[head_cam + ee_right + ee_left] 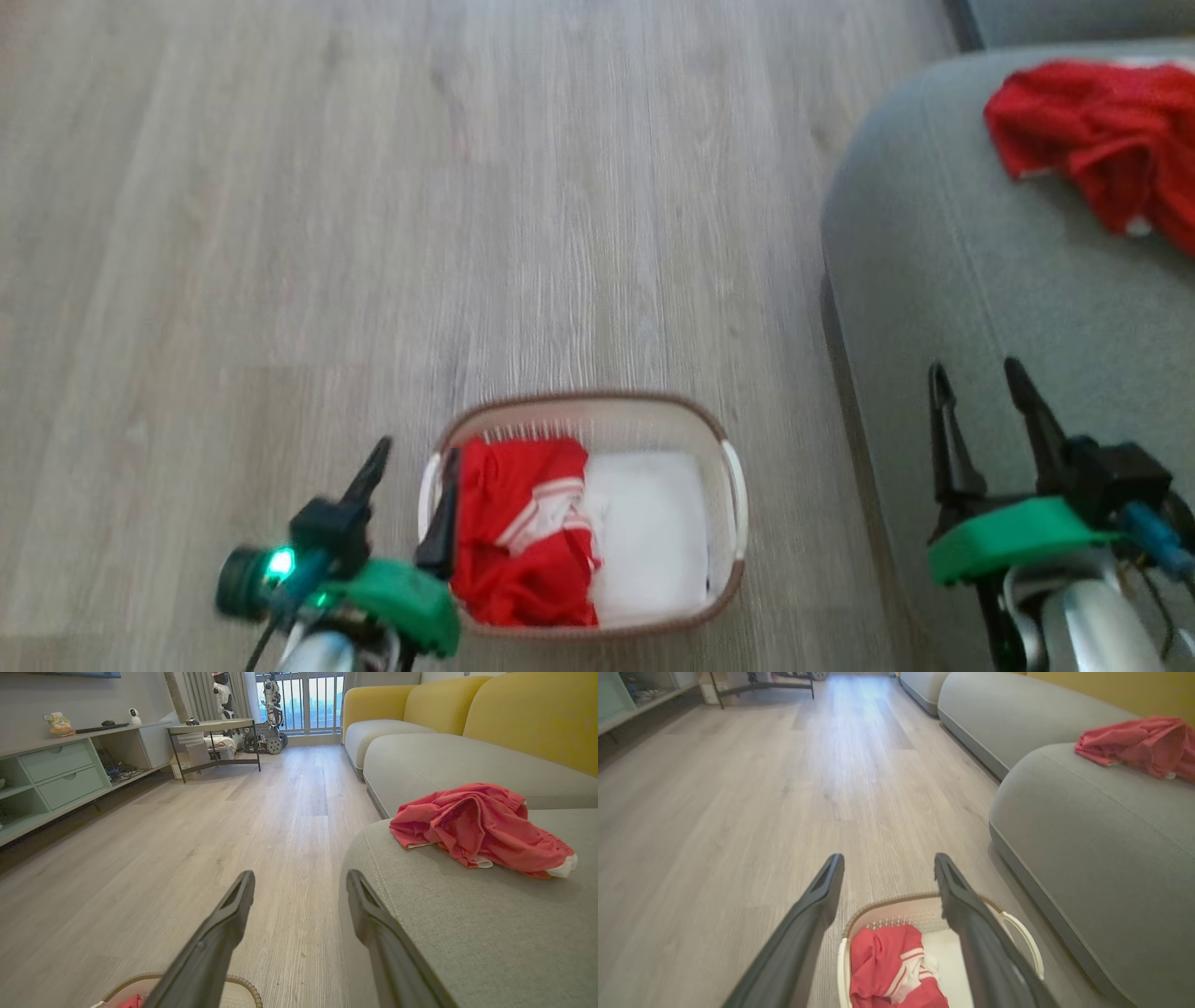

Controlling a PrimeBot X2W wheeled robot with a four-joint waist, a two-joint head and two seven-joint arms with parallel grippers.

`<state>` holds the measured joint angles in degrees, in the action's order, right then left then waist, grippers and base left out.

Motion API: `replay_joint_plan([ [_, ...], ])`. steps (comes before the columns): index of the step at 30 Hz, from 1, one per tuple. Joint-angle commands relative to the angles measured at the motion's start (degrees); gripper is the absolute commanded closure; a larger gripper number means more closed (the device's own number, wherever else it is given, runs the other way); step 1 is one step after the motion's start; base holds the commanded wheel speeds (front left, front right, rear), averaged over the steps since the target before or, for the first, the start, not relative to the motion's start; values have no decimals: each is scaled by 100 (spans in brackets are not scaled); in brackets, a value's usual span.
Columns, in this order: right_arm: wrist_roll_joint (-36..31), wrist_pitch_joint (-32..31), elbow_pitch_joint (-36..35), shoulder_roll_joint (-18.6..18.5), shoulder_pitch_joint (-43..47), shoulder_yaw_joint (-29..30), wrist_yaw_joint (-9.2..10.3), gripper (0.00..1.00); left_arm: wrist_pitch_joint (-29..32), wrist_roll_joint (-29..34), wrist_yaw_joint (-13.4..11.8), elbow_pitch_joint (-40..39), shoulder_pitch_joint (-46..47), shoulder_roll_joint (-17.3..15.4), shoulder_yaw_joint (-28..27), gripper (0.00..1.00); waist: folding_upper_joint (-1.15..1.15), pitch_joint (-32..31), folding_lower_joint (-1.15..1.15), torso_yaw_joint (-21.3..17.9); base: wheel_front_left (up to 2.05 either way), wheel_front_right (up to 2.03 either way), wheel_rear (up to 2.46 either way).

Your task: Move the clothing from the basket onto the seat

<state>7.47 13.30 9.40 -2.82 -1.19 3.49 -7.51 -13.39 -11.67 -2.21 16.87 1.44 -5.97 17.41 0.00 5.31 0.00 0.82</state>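
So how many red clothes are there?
2. One crumpled red garment lies on the grey seat. The striped red garment sits in the basket on the floor. Another could be hidden beneath it.

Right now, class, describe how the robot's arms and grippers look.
Left gripper and right gripper each have two long, tapering dark fingers on a bright green mount capping a silver forearm. A blue cable runs beside the right; a green light glows on the left.

Left gripper point(888, 862), fingers apart, near cream perforated plastic basket point(901, 914)
Red white-striped fabric garment point(885, 966) inside; plain red garment point(1134, 744) on grey-green upholstered cushion point(1087, 849).
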Motion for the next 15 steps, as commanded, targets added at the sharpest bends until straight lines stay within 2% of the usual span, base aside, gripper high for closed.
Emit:
replay_joint_plan([
  [1, -63, 77, -267, -6, -416, -96, 2, 0, 14, 108, 61, 99, 471, 41, -48, 0, 0, 548, 0, -145, 0, 0, 0],
  [15, -80, 159, -644, -6, -1358, -82, 2, 0, 93, 572, 487, 3003, 2442, 253, 902, 0, 0, 2613, 0, -754, 0, 0, 0],
])
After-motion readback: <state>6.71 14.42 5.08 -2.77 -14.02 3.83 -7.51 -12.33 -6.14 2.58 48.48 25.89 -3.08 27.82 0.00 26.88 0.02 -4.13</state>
